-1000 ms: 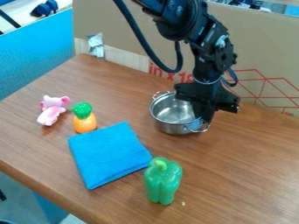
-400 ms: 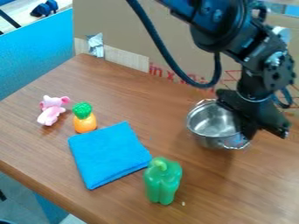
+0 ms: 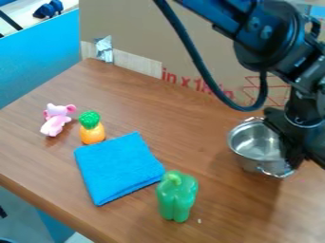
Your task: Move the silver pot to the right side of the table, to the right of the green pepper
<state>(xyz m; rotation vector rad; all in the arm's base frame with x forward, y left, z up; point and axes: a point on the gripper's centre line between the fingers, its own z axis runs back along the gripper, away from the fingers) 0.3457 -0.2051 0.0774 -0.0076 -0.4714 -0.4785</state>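
The black gripper point(image 3: 291, 154) is at the right side of the view, shut on the right wall of a small silver pot point(image 3: 257, 142). The pot is upright, with one handle at its back and one at its front right; a shadow lies on the wood to its lower left. Part of its right rim is hidden behind the gripper. Left of the pot, a folded blue cloth point(image 3: 117, 168) lies flat, with a green bell pepper toy point(image 3: 177, 197) standing at its lower right corner.
An orange pineapple toy point(image 3: 92, 128) with a green top stands behind the cloth. To its left lies a pink plush toy point(image 3: 56, 119). A cardboard wall point(image 3: 152, 28) runs along the back of the wooden table point(image 3: 127, 102), and a blue panel point(image 3: 38, 57) at the left.
The gripper and pot have moved together to the right and toward the camera. The cloth, pepper, pineapple and pink toy have stayed where they were.
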